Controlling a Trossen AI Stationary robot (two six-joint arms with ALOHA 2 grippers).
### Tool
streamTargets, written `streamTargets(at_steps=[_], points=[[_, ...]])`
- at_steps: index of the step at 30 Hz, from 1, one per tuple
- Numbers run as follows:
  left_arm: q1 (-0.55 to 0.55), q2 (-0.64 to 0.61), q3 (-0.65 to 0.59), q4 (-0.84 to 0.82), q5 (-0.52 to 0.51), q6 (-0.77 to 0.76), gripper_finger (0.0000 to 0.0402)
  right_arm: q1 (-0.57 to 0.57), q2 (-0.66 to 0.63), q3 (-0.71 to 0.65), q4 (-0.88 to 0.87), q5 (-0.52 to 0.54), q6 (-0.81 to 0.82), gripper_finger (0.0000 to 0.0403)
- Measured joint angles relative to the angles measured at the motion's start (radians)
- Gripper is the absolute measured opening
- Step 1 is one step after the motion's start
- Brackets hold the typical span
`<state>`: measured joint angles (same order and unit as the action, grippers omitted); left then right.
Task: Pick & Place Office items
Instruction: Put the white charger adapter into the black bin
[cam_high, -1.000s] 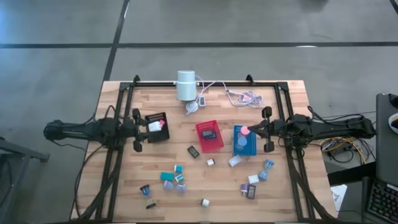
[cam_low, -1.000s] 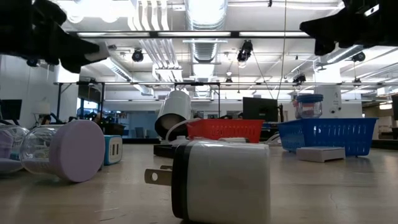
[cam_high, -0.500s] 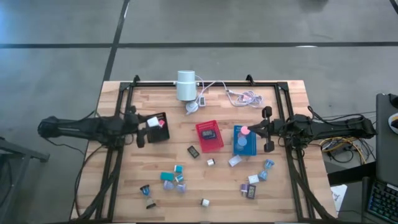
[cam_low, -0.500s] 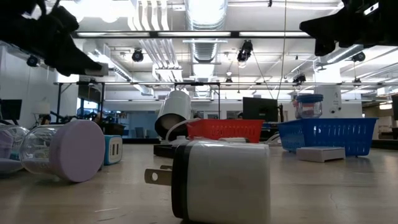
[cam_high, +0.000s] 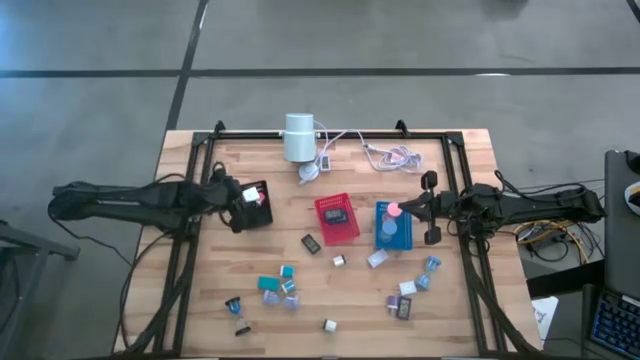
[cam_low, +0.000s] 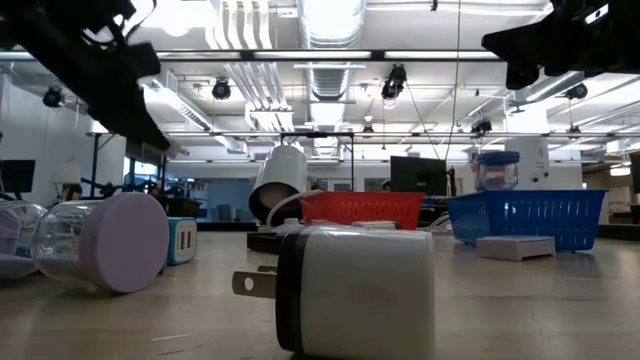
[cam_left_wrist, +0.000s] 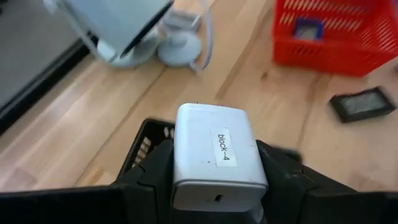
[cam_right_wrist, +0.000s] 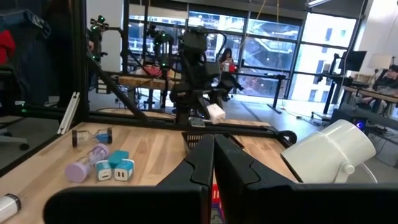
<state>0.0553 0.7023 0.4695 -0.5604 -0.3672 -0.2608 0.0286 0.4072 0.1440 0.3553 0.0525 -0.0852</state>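
Note:
My left gripper (cam_high: 241, 194) hangs over the black tray (cam_high: 263, 213) at the table's left, shut on a white block (cam_left_wrist: 214, 155) labelled "block-4". In the left wrist view the tray's rim (cam_left_wrist: 146, 146) shows just beneath the block. My right gripper (cam_high: 408, 209) is shut on nothing and points level above the blue tray (cam_high: 381, 240). Several loose office items lie on the near half of the table, among them teal blocks (cam_high: 270, 283) and a white plug block (cam_low: 355, 290). My left gripper pinches the white block by its two opposite side faces (cam_left_wrist: 180, 168) between the two fingers (cam_left_wrist: 283, 177), with the labelled face toward the wrist camera. The fingers slant down from the table's left. The block is lifted clear above the black tray.
A red tray (cam_high: 323, 209) stands mid-table between the black and blue ones. At the far edge a white cylinder (cam_high: 298, 137) lies with its cables (cam_high: 395, 155). A clear container with a lilac lid (cam_low: 120, 240) lies near the low camera.
My left gripper has tipped from level to slanting down over the black tray, still holding the white block, and it has come down lower.

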Motion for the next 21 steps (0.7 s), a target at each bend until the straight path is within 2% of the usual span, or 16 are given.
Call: streamTargets(at_steps=[5, 21], points=[[0.075, 0.091, 0.000, -0.007, 0.101, 0.002, 0.0166, -0.001, 0.000, 0.000, 0.005, 0.000, -0.033, 0.0008], [0.094, 0.320, -0.018, -0.005, 0.143, -0.112, 0.0166, -0.001, 0.000, 0.013, 0.049, 0.000, -0.055, 0.0008]])
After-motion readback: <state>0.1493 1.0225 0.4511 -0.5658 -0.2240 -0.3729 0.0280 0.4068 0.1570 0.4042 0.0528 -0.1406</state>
